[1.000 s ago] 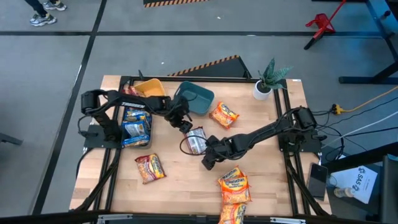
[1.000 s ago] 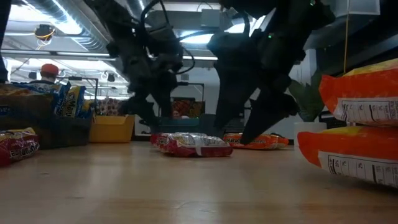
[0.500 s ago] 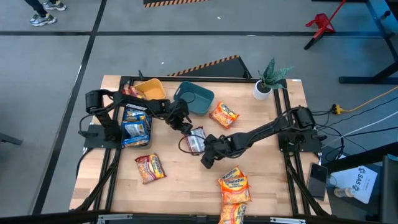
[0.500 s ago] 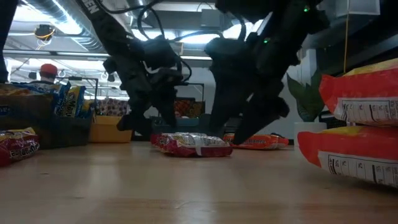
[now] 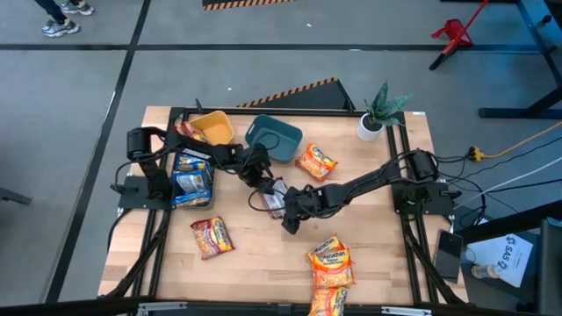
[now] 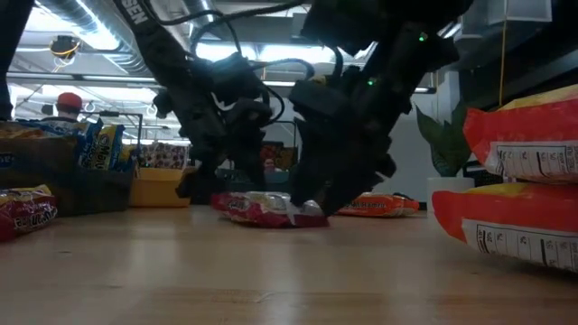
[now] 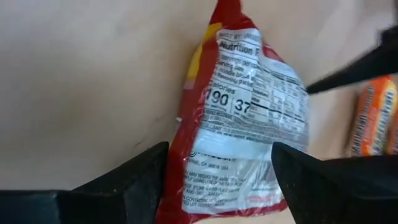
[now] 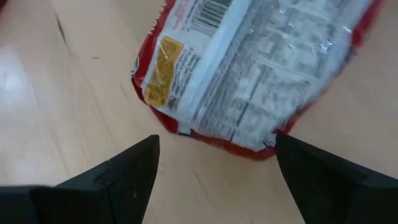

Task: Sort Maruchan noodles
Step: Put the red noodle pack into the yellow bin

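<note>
Both grippers close in on the flat red plastic ramen packet (image 5: 274, 197)

Left gripper (image 7: 217, 165) has widened, right gripper (image 8: 214, 163) stays wide; the packet's upturned back reads "Nutrition Facts".

A red-edged noodle packet (image 8: 249, 74) lies flat on the pale wooden counter (image 8: 56, 106), back side up: a silvery-white panel with fine print, a barcode near one end and a small yellow patch beside one corner. The right gripper (image 8: 214, 168) hangs just short of the packet's edge, its two dark fingers (image 8: 118, 171) spread wide apart, one off each side, touching nothing. Bare wood shows between them.
</note>
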Robot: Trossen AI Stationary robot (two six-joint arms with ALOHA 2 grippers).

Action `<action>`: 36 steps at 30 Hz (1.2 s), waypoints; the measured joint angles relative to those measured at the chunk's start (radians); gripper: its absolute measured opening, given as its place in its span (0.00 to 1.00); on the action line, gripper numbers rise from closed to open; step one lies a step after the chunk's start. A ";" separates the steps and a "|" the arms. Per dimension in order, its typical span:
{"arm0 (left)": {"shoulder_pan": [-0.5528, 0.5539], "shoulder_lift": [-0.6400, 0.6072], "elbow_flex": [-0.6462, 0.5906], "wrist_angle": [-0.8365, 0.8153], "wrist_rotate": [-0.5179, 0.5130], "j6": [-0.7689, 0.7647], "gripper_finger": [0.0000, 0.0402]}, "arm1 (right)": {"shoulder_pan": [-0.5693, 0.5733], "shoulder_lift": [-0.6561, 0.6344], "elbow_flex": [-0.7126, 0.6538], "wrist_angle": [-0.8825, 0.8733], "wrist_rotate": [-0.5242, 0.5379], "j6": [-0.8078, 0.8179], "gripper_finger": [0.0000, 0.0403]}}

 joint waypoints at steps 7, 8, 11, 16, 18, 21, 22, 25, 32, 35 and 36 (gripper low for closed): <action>-0.002 0.002 -0.001 0.022 0.081 -0.043 0.65 | -0.004 0.015 -0.001 0.020 -0.001 -0.023 0.78; -0.002 0.002 -0.001 0.021 0.094 -0.056 0.64 | -0.004 0.015 -0.001 0.019 0.000 -0.029 0.78; -0.001 0.001 -0.001 0.021 0.136 -0.072 0.59 | -0.004 0.015 -0.001 0.018 -0.002 -0.045 0.78; -0.001 0.001 -0.001 0.024 0.215 -0.134 0.52 | -0.004 0.015 -0.001 0.016 -0.003 -0.062 0.78; -0.001 0.000 -0.001 0.026 0.249 -0.154 0.49 | -0.003 0.015 -0.001 0.016 -0.005 -0.063 0.78; -0.001 0.000 -0.001 0.032 0.296 -0.182 0.45 | -0.003 0.012 -0.001 0.013 -0.025 -0.066 0.78; -0.001 -0.001 -0.001 0.033 0.309 -0.188 0.44 | -0.003 0.012 0.001 0.007 -0.032 -0.068 0.78; -0.001 -0.001 0.000 0.033 0.341 -0.209 0.40 | -0.002 0.011 0.010 -0.015 -0.070 -0.070 0.78; -0.001 -0.012 0.001 0.040 0.396 -0.276 0.33 | 0.020 -0.040 0.010 -0.077 -0.099 -0.074 0.78; -0.001 -0.031 0.001 0.037 0.396 -0.307 0.32 | 0.035 -0.089 0.010 -0.149 -0.090 -0.082 0.78; -0.001 -0.036 0.001 0.053 0.398 -0.322 0.32 | 0.043 -0.110 0.010 -0.180 -0.082 -0.086 0.78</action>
